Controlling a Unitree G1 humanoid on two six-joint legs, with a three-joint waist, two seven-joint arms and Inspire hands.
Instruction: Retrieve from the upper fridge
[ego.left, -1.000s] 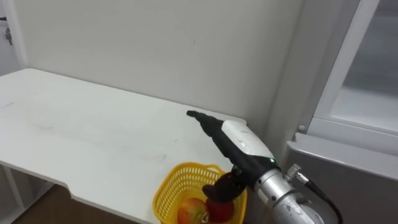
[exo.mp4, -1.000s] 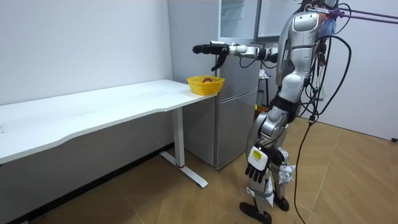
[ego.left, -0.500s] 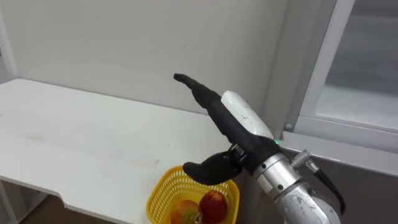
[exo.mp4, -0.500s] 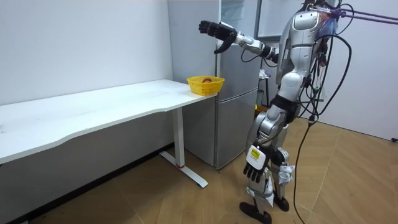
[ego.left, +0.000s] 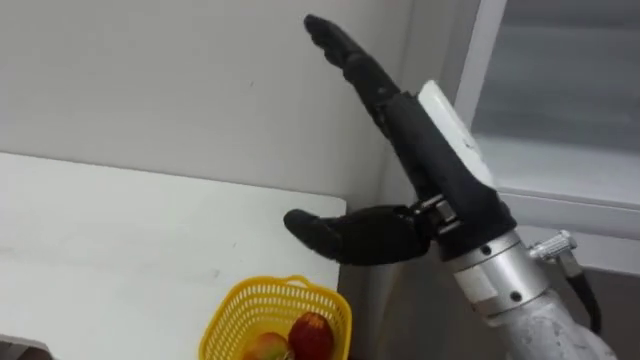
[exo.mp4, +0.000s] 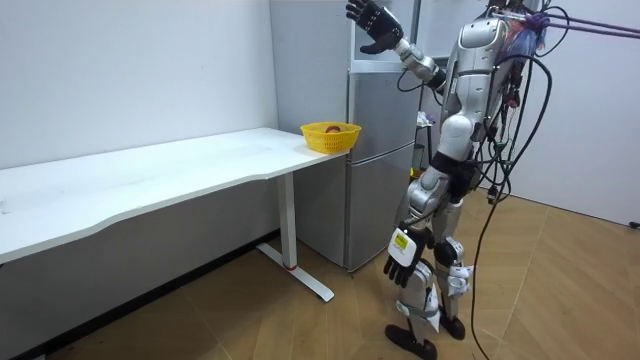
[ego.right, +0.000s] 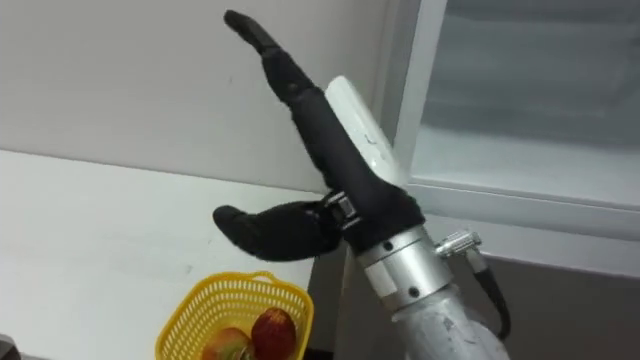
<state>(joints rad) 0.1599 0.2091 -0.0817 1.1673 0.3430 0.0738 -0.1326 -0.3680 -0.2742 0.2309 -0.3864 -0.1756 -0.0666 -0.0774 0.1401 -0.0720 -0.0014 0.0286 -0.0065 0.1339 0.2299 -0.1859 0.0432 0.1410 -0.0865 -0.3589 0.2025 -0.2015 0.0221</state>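
Right hand: the right hand (ego.left: 425, 175) was up high and closest to the camera, fingers straight and spread wide, thumb jutting out to the side, nothing in it.
Left hand: the left hand (exo.mp4: 398, 268) hung beside the thigh in the room view, fingers loose and empty.
Stance: the robot stood upright facing the fridge front, close to the table's end.
Basket: a yellow basket (ego.left: 270, 288) sat on the table's corner nearest the fridge.
Fruit: a red fruit (ego.left: 310, 335) lay in the basket, touching a yellowish fruit (ego.left: 262, 347) (both below the right hand and well apart from it).
Table: the white table (ego.left: 120, 240) ran off to the left along the wall.
Upper fridge: the upper fridge (ego.left: 560, 90), white-framed, stood just right of the fingers; contact could not be told.
Wall: a plain pale wall (ego.left: 150, 80) stood behind.
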